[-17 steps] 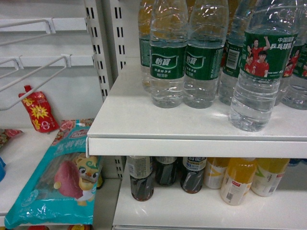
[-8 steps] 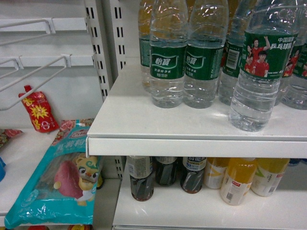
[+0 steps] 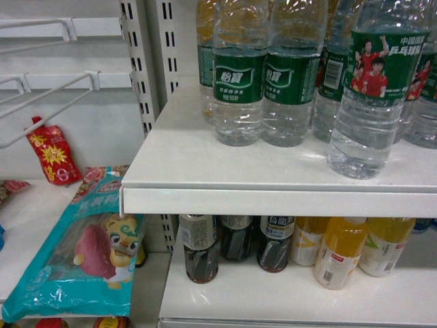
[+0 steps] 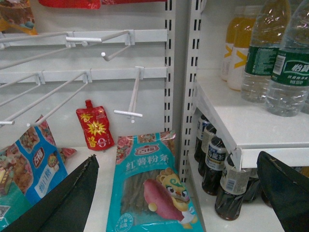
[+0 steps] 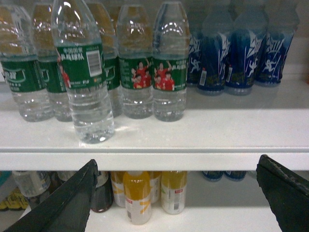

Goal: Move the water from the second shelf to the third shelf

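Left gripper (image 4: 178,193): jaws spread wide, holding nothing, touching nothing; only the two dark finger tips show at the bottom of the left wrist view, flanking a teal sweet-potato snack bag (image 4: 152,186) on the lower left shelf.

Right gripper (image 5: 178,193): jaws likewise spread wide and empty, tips low in the right wrist view, below the front edge of the upper shelf (image 5: 193,159).

Water (image 3: 372,96): clear ribbed bottle, green label with red-shirted figures, upright on the upper shelf, nearest the front edge, ahead of the other green-labelled bottles (image 3: 239,75). Filled with colourless liquid.

Blue-labelled bottles (image 5: 241,53): row at the back right of the same shelf.

Lower shelf (image 3: 273,301): dark drink bottles (image 3: 201,249) at left, orange and yellow juice bottles (image 3: 338,253) at right, all upright.

Red pouch (image 4: 95,128): leaning against the back panel under the wire hooks (image 4: 130,96).
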Controlling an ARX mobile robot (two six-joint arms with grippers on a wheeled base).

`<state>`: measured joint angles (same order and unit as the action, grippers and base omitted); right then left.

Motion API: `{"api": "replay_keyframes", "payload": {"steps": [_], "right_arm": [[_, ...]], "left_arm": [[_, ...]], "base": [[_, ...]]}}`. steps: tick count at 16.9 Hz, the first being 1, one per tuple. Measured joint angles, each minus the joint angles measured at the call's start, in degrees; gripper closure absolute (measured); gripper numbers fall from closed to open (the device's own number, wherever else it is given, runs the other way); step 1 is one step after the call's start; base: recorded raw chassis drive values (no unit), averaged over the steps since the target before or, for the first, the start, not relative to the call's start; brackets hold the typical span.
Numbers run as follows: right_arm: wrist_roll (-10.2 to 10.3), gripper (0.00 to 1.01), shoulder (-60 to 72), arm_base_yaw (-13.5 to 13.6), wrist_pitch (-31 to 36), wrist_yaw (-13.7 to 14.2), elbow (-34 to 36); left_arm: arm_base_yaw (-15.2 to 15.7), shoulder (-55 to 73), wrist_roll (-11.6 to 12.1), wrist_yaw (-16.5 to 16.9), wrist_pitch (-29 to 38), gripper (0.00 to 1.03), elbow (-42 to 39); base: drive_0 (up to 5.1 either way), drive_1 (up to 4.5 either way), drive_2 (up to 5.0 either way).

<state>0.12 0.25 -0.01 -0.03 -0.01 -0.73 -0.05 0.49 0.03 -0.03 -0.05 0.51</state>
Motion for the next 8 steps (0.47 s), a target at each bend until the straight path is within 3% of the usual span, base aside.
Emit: {"api": "replay_keyframes", "payload": {"steps": [8], "right_arm": [[-0.04,0.03,0.0,0.0,-0.13,-0.02,0.0]], "left_arm": [[0.0,0.0,-0.02,0.0,-0.15,0.05,0.0]], "base": [[0.0,0.0,0.0]]}}
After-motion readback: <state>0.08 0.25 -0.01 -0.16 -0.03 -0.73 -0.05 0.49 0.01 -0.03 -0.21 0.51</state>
